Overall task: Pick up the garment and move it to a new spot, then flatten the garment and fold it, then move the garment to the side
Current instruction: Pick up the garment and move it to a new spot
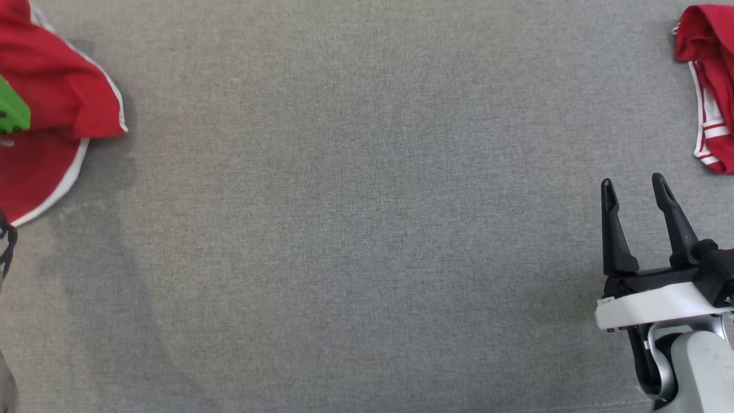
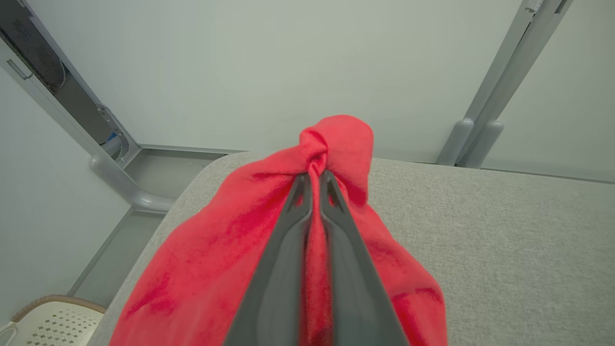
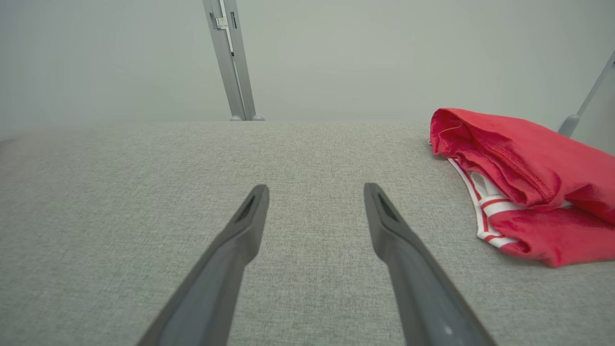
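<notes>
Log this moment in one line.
step: pick-up | left gripper: jaws shut on red garment | right gripper: jaws open, empty | second garment: on table, right

Soft even light, faint shadows on the grey surface (image 1: 367, 229), blurry near fingers (image 2: 278, 278), perhaps slight bowing at edges.

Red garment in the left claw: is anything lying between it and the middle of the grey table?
Nothing visible does. The left claw is shut on the red garment at the left edge of the grey table. A second red garment and the open right claw sit far to the right.
</notes>
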Robot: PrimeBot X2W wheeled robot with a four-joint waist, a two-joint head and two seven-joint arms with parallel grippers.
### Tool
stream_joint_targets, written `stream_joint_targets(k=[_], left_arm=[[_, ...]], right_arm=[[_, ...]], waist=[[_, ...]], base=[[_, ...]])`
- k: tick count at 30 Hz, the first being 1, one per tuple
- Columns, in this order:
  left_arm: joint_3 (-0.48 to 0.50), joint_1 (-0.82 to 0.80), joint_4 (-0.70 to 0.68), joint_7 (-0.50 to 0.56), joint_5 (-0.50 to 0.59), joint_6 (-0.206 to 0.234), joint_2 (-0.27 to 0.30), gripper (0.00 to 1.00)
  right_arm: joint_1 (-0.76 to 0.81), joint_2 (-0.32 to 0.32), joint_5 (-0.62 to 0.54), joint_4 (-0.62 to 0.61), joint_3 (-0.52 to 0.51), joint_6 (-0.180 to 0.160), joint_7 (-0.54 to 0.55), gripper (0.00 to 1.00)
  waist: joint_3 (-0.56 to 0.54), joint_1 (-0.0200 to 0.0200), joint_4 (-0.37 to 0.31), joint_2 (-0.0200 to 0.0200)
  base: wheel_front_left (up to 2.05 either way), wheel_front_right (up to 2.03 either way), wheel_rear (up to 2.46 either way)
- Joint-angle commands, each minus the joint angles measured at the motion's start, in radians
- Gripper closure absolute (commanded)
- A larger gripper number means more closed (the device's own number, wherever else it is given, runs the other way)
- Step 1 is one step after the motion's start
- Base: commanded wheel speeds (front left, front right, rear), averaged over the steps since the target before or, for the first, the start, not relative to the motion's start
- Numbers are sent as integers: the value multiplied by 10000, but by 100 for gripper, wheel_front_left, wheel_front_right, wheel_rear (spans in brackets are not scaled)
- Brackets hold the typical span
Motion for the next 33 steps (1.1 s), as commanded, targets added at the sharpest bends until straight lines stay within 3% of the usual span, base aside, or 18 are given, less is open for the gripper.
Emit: stream_joint_targets(k=[1,7,17,26,33], left_arm=[[-137,-230,-199,-205,49,11,36,100],[-891,-604,-1174,-675,-13,11,-62,100],[-2065,-955,-3385,-369,-561,11,-471,100],[-2796,-555,-4560,-197,-855,74,-1706,100],[-3304,552,-4638,-533,-1068,259,-2815,100]], right_arm=[[51,45,52,63,3,-20,-35,0],[229,280,170,242,-37,-20,-33,0],[394,632,296,441,-22,-20,-34,0],[414,866,348,521,45,-20,-34,0],[395,969,410,531,113,-20,-34,0]], waist=[[-499,0,-10,0],[-1089,0,-237,0],[-1656,0,-1283,0],[-1763,0,-2563,0],[-1642,0,-3014,0]], base=[[0,0,0],[0,0,0],[0,0,0],[0,0,0],[0,0,0]])
